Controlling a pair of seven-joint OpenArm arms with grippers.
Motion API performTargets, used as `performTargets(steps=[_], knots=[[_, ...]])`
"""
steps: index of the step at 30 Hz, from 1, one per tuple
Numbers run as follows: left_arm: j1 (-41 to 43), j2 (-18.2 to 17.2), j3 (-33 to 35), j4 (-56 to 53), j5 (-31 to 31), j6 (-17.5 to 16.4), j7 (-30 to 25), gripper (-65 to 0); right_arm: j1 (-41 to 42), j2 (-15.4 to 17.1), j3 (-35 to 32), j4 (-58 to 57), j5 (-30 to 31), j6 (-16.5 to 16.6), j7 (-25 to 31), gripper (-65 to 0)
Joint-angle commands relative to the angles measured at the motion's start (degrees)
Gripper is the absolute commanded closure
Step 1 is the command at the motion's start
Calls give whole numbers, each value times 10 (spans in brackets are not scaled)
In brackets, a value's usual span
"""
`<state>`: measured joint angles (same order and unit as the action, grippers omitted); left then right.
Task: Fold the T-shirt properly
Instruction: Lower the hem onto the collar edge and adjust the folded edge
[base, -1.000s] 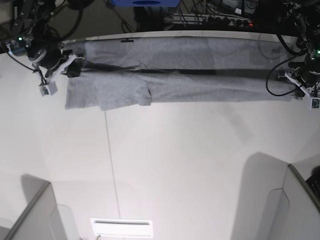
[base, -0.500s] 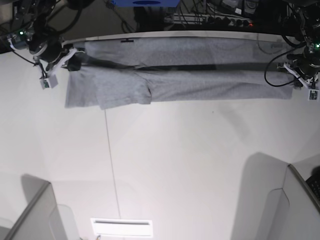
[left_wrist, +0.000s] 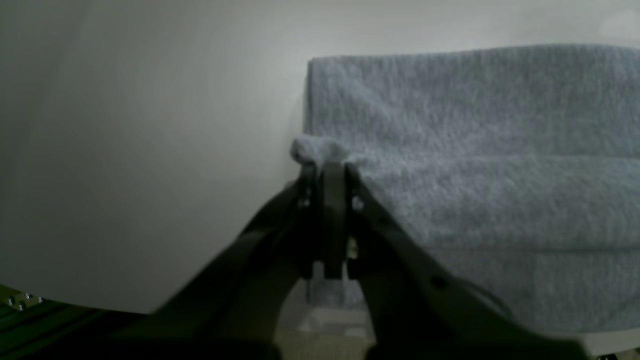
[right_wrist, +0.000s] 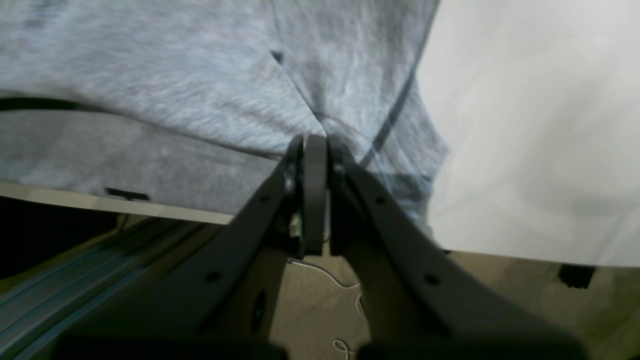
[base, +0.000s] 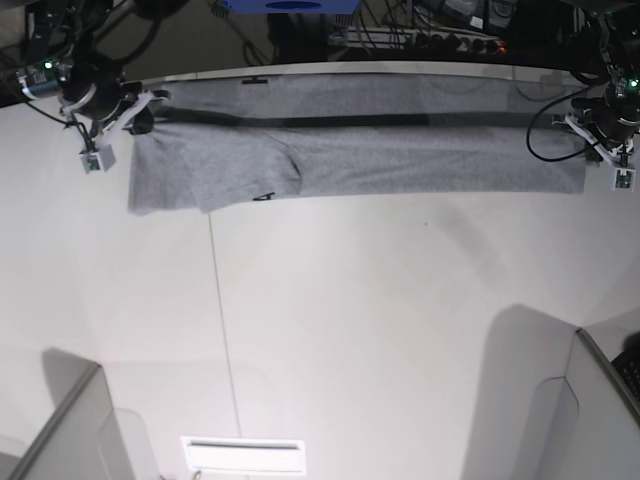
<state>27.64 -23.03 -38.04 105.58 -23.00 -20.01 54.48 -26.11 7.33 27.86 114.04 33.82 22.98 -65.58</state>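
The heather-grey T-shirt (base: 380, 160) lies as a long band along the far edge of the white table (base: 330, 330), plain side up, with a sleeve (base: 215, 180) hanging forward at the left. My left gripper (base: 590, 128) (left_wrist: 325, 167) is shut on the shirt's right-end edge (left_wrist: 475, 150). My right gripper (base: 135, 115) (right_wrist: 315, 140) is shut on the shirt's left end (right_wrist: 200, 100), near the sleeve seam. No lettering shows.
Cables and a power strip (base: 420, 40) lie behind the table's far edge. A seam line (base: 222, 320) runs down the table. Grey panels stand at the front left (base: 70, 430) and front right (base: 590, 410) corners. A white vent plate (base: 243, 455) sits at the front.
Both grippers have carried the held shirt edge toward the far edge of the table. The folded layer now covers most of the back layer, and the dark gap between layers has shifted toward the far edge.
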Motion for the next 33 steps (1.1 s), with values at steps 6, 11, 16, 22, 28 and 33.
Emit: performTargets(steps=[6, 11, 16, 22, 28, 33], knots=[[-2, -10, -4, -13, 3, 0, -7, 0, 0, 5, 2, 8, 2, -2, 7, 0], [-2, -10, -10, -13, 3, 0, -7, -123, 0, 5, 2, 8, 2, -2, -8, -78], [-3, -10, -11, -11, 0, 1, -9, -357, 0, 5, 8, 8, 2, -2, -7, -246], [-9, 6, -11, -7, -2, 1, -10, -479, -12, 9, -15, 9, 1, 2, 64, -162], [-48, 72, -11, -30, 2, 3, -11, 0, 5, 67, -133, -19, 0, -3, 157, 0], [-68, 77, -11, -88, 2, 3, -20, 0, 58, 70, -121, -114, 0, -3, 162, 0]])
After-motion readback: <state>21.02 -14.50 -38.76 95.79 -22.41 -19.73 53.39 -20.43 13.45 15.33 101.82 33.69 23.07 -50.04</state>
